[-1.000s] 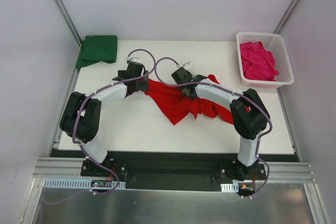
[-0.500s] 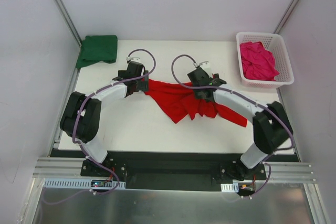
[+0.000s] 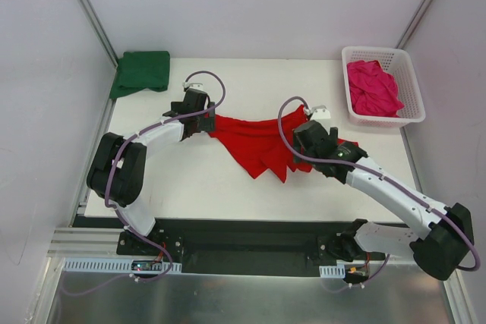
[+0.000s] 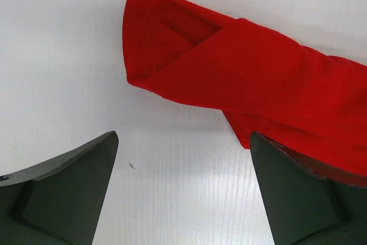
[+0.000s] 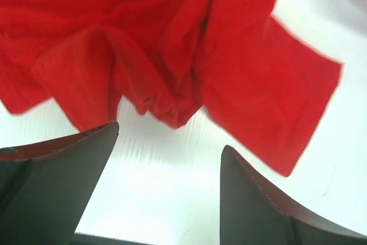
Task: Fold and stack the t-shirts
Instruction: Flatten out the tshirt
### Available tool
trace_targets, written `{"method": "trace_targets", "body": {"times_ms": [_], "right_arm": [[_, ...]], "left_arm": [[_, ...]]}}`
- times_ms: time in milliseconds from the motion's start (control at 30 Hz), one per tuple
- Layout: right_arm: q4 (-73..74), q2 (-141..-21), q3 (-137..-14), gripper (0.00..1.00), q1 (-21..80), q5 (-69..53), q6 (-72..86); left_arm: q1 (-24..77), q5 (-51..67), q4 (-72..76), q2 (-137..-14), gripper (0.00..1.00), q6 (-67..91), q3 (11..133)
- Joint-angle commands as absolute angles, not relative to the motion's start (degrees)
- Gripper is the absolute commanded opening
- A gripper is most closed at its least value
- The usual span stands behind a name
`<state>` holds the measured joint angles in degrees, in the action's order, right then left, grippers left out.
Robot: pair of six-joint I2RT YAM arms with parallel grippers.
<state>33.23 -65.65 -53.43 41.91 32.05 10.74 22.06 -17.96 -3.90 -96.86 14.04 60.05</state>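
A bright red soft cloth t-shirt (image 3: pixel 254 142) lies across the middle of the white bench (image 3: pixel 190 187), neither flat nor folded. Its left end is a doubled-over corner, and its right half is bunched into ridges. A dark green cloth t-shirt (image 3: pixel 141 71) sits folded at the far left corner. A magenta-pink cloth t-shirt (image 3: pixel 373 87) is heaped in the white plastic lattice basket (image 3: pixel 383 120) at the far right.

The left gripper (image 4: pixel 183 140) hangs low over the bench with its jaws spread wide and nothing between them. The folded red corner is just beyond its tips, and the red hem lies below its right finger. The right gripper (image 5: pixel 171 136) is also spread and holds nothing. It sits just near of the bunched cloth, with one loose flap trailing off to the right.

The main risk is a bad pinch. At the right end the ridges are several layers deep, so closing there would likely catch a wad rather than one edge, and the shirt would lift twisted. At the left, the corner is already doubled, so a grip could lock that crease into the fold. The left gripper's finger above the hem could drag the cloth sideways if the arm dips as it moves. A hard pull to the right could sweep the loose flap toward the basket.
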Motion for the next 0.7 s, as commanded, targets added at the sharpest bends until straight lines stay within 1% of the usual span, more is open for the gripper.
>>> {"method": "trace_targets", "body": {"times_ms": [0, 200, 300, 333, 433, 667], "right_arm": [[35.0, -62.6, -49.5, 0.77, 44.7, 28.7, 16.4], [34.6, -60.2, -44.4, 0.77, 51.0, 30.5, 23.2], [32.7, -59.4, -41.4, 0.75, 53.3, 31.1, 25.7], [30.6, -58.8, -39.2, 0.71, 53.5, 31.0, 26.2], [25.8, -57.5, -36.1, 0.69, 53.6, 30.7, 28.4], [16.1, -58.4, -29.0, 0.69, 52.2, 27.0, 30.5]], "left_arm": [[22.1, -17.3, -3.3, -95.5, 0.99, 14.4, 61.0], [22.1, -17.1, -3.3, -95.5, 0.99, 14.3, 60.9], [22.1, -17.1, -3.3, -95.5, 0.99, 14.4, 60.8], [22.1, -17.1, -3.3, -95.5, 0.99, 14.5, 60.8], [22.1, -17.0, -3.3, -95.7, 0.99, 14.6, 60.8], [22.1, -16.7, -3.3, -95.9, 0.99, 14.8, 60.7]]}}
